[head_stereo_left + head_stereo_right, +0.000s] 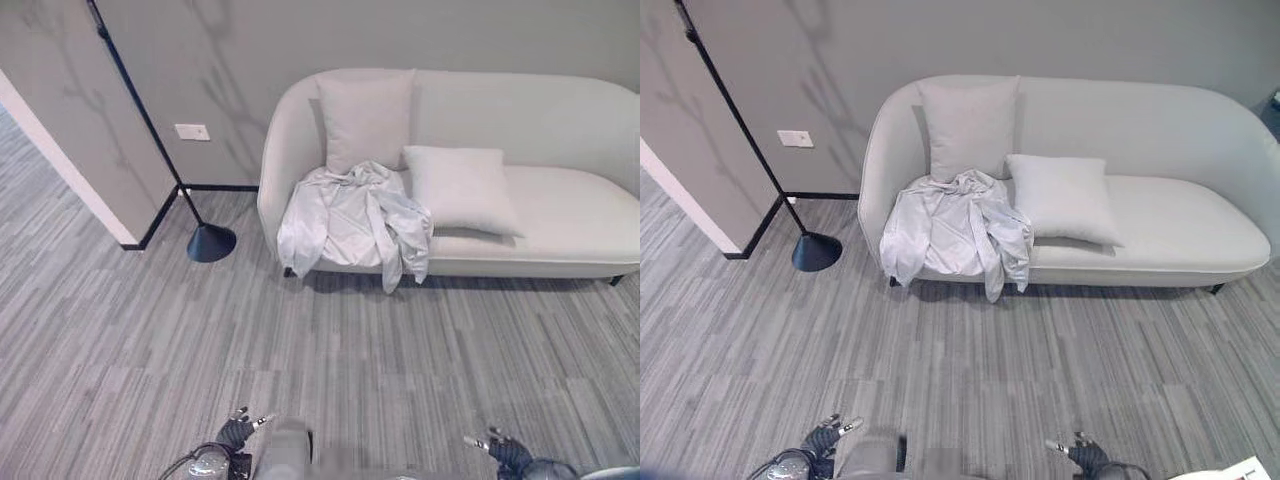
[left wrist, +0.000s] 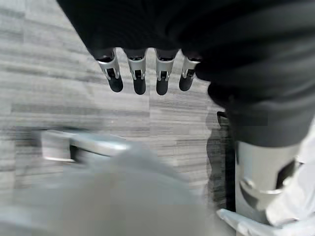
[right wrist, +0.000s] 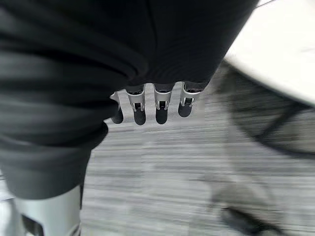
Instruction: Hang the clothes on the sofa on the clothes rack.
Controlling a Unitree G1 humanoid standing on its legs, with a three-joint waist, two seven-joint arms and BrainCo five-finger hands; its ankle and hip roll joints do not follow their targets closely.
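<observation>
On the sofa, a pale garment drapes over the seat edge; left robot hand and right robot hand hang relaxed, empty. Best approach squarely before grasping.

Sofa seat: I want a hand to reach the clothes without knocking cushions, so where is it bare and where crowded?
Crowded: the sofa's left end, where the pale garment spills over the seat's front edge, an upright cushion behind it and a slanted cushion touching its right side. Bare: the seat right of that cushion, and the floor in front, the likeliest approach.
</observation>
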